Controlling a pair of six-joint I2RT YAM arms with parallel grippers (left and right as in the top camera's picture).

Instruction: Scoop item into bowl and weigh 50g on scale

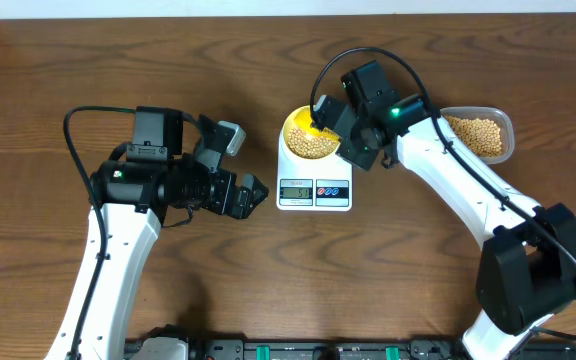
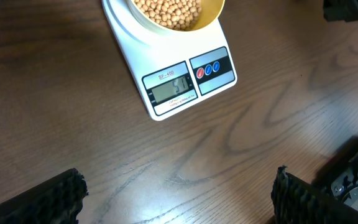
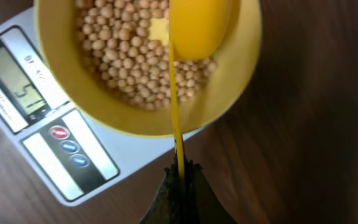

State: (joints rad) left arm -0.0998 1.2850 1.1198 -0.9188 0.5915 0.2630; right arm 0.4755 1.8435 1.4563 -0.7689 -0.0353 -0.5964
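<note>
White scale (image 1: 314, 180): one, mid-tabletop (image 1: 48, 60); we read 51 on its display (image 2: 174, 87).
Buttons (image 2: 208, 70): three beside the display, one red and two blue.
Bowl (image 3: 235, 87): one, yellow, seated on the scale's platform.
Beans (image 3: 117, 56): beyond our counting; one heap in the bowl, a second lot in the tub.
Tub (image 1: 508, 125): one, clear, to the right of the scale and apart from it.
Scoop (image 3: 197, 25): one, bright yellow, head inside the bowl over the beans.
Right hand (image 3: 182, 186): one, fingers together, clamped on the scoop's thin handle (image 3: 175, 112).
Left hand (image 1: 240, 165): one, fingers wide apart, holding nothing, just left of the scale.
</note>
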